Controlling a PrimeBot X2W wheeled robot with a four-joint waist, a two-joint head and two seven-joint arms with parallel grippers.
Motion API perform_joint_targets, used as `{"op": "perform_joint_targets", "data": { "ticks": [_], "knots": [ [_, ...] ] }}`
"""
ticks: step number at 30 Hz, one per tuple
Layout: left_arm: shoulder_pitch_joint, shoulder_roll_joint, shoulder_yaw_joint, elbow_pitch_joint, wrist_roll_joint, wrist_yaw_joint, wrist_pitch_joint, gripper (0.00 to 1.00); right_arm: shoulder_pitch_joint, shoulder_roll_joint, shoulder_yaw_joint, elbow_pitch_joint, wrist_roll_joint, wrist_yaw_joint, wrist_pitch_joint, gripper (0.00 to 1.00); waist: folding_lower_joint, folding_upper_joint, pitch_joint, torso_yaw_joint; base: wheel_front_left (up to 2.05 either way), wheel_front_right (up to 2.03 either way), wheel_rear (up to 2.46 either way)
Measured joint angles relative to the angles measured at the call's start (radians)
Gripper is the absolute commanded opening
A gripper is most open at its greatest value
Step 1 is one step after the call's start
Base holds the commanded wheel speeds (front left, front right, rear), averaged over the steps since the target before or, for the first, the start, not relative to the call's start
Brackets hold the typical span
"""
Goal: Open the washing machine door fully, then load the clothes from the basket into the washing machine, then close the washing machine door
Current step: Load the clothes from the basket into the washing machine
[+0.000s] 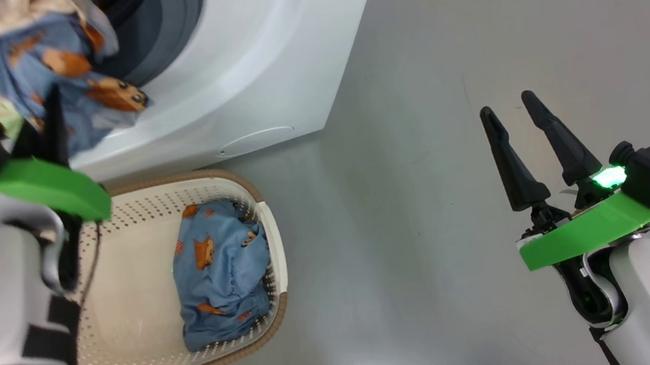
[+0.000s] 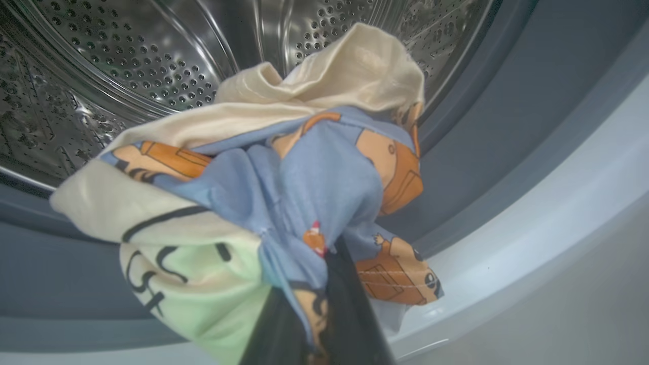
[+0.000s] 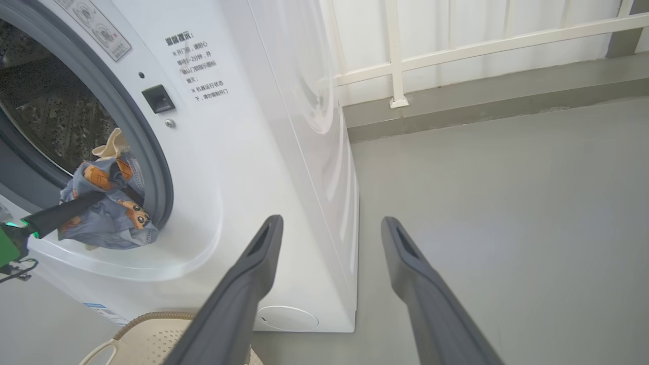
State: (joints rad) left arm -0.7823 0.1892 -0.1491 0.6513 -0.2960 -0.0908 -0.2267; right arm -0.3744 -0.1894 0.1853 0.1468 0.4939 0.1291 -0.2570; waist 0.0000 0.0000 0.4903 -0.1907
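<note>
At the round mouth of the washing machine [image 1: 262, 61], likely needed a deeper push past the grey rubber lip [image 2: 497, 126] before letting go, or risked a slide back out. Down on the floor [image 1: 428, 226], had lots of room beside the basket [image 1: 130, 302], one blue piece [image 1: 221, 268] inside. Pinched a bunch of clothes [image 2: 314, 177] tight in the left hand [image 2: 327, 263], right over that lip. Had the right hand [image 1: 507, 103] spread wide, holding nothing.
</note>
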Motion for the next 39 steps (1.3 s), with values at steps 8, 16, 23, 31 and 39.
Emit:
{"op": "perform_joint_targets", "data": {
  "ticks": [8, 16, 23, 31, 39],
  "knots": [
    [-0.217, 0.038, 0.021, 0.131, -0.002, 0.025, 0.050, 0.00, -0.001, 0.001, 0.012, -0.002, 0.000, 0.000, 0.000, 1.00, 0.0000, 0.0000, 0.035, -0.027, 0.00, 0.00, 0.00],
    [-0.433, 0.081, 0.005, 0.304, 0.034, 0.036, 0.046, 0.00, -0.022, 0.006, 0.018, -0.006, 0.000, 0.000, 0.000, 1.00, 0.0000, 0.0000, 0.093, -0.070, 0.00, 0.00, 0.00],
    [-0.577, 0.116, -0.012, 0.438, 0.059, 0.048, 0.033, 0.90, -0.037, 0.015, 0.021, -0.006, 0.000, 0.000, 0.000, 1.00, 0.0000, 0.0000, 0.132, -0.122, 0.00, 0.00, 0.00],
    [-0.635, 0.121, -0.020, 0.554, 0.063, 0.060, 0.031, 1.00, -0.039, 0.025, 0.016, -0.005, 0.000, 0.000, 0.000, 1.00, 0.0000, 0.0000, 0.145, -0.145, 0.00, 0.00, 0.00],
    [-0.630, 0.073, -0.021, 0.584, 0.046, 0.050, -0.013, 1.00, -0.039, 0.023, 0.018, 0.000, 0.000, 0.000, 0.000, 1.00, 0.0000, 0.0000, 0.117, -0.107, 0.00, 0.00, 0.00]
  ]
}}
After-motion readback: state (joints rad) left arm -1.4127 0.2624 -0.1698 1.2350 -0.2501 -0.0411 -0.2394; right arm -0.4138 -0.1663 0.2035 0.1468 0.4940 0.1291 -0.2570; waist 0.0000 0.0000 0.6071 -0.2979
